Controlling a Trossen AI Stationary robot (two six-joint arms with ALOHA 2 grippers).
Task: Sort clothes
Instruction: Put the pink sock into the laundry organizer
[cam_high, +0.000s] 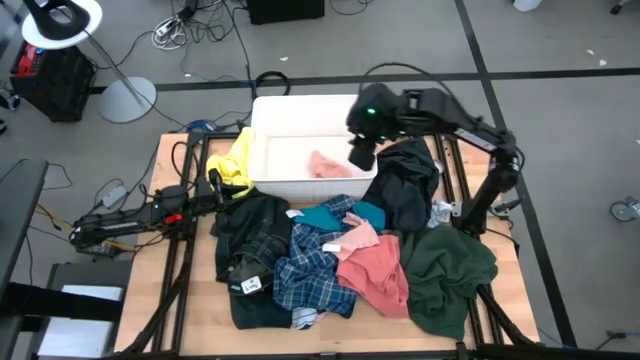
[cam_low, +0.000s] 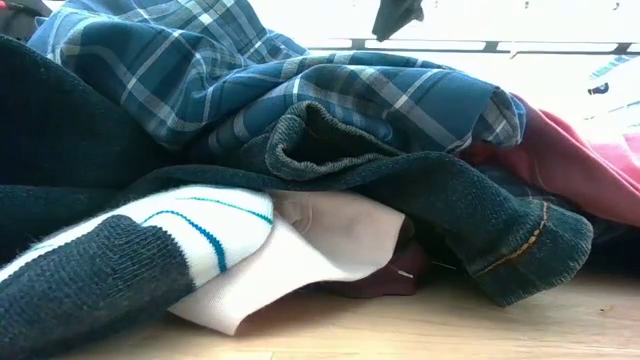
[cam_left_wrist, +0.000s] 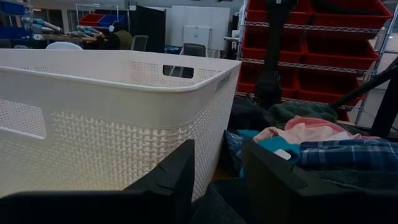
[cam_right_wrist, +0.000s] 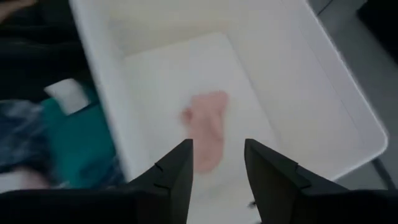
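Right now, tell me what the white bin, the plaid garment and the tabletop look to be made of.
White bin: likely moulded plastic, matte, with a perforated woven-look wall and cut-out handles. Blue plaid garment: soft woven cloth, probably flannel, since it folds loosely. Tabletop: light wood or wood-look board with faint grain; which one I cannot tell.

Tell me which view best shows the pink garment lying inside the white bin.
The right wrist view: it looks straight down into the white bin, with the pink garment lying loose on the floor beyond the left pincer's tip. The high view shows it small, beside that arm. The left wrist view sees only the bin's outer wall; the low view misses it.
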